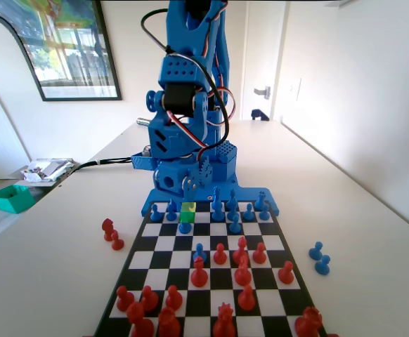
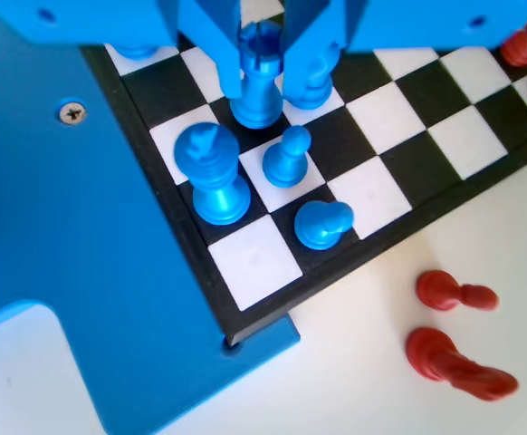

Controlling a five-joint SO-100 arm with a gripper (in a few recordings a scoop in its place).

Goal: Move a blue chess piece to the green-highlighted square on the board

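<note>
**Colleague:** What are you seeing at the gripper just now?

**Me:** In the wrist view the gripper (image 2: 262,63) is hanging low over the board (image 2: 399,145), and a blue piece with a notched crown (image 2: 258,80) is standing upright between its two jaws. The jaws are sitting just beside the piece on both sides. I cannot tell if they are really clamping it or only flanking it.

**Colleague:** And what is standing around it?

**Me:** Just below it in this view a small blue pawn (image 2: 288,156) is standing on a white square. To its left a taller blue piece (image 2: 211,172) is standing near the board's edge, and a round-headed blue pawn (image 2: 322,223) is sitting on a black square nearer to the corner. Two red pieces (image 2: 454,335) are standing on the table (image 2: 354,381), off the board.

**Colleague:** Where is the target?

**Me:** In the fixed view the green-highlighted square (image 1: 187,208) is lying in the far row of the board, close to the arm's base, left of the middle. One blue pawn (image 1: 184,226) is standing on the square just in front of it, and other blue pieces are standing beside it in the same row. I am not able to say how the piece between the jaws is lying relative to that square.
</note>
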